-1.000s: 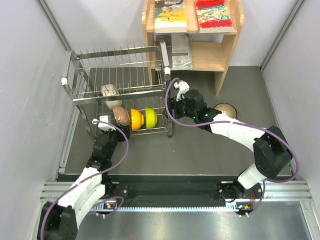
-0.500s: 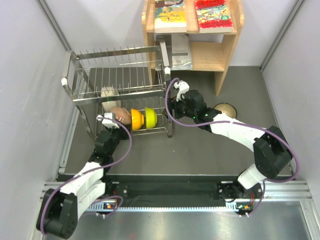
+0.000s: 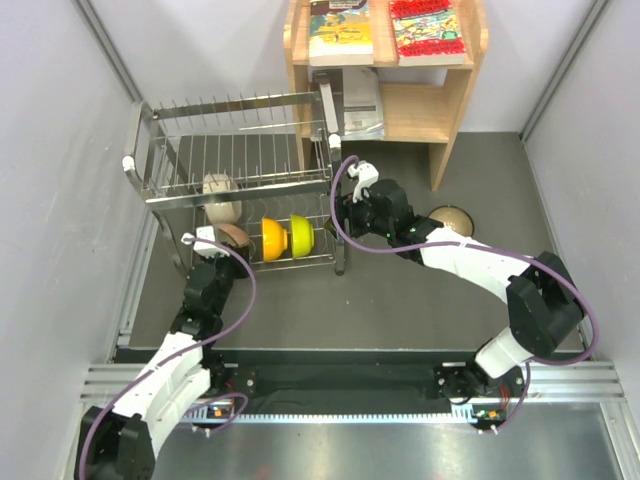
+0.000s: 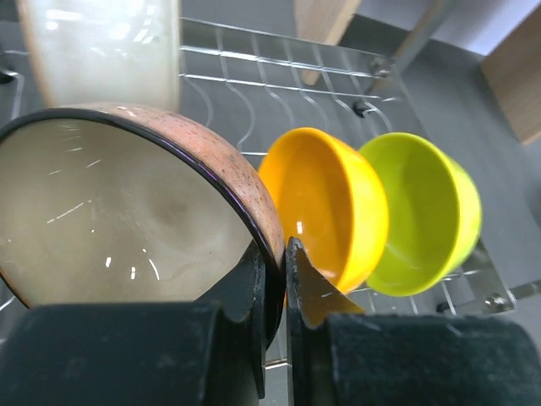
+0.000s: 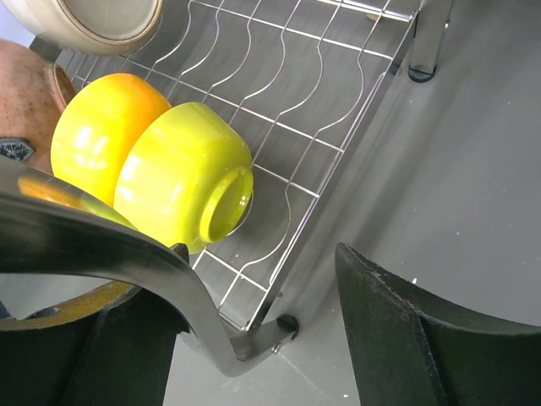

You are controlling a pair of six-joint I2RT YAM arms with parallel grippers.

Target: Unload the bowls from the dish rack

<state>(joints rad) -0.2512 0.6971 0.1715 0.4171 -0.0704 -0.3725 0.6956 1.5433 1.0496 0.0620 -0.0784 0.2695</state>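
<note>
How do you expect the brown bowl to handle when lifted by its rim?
Likely rigid: the brown bowl shows no flex where the left jaws pinch its rim. Its glossy inside suggests glaze, so it may slip or swing.

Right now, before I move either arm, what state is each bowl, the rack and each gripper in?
Brown bowl: on edge, rim pinched by the left gripper.
Orange bowl: on edge in the lower tier, free.
Green bowl: on edge beside the orange one, free.
Cream bowl: in the rack, free.
Rack: upright, four bowls showing.
Left gripper: shut on the brown bowl.
Right gripper: open, empty, at the rack's corner.
</note>
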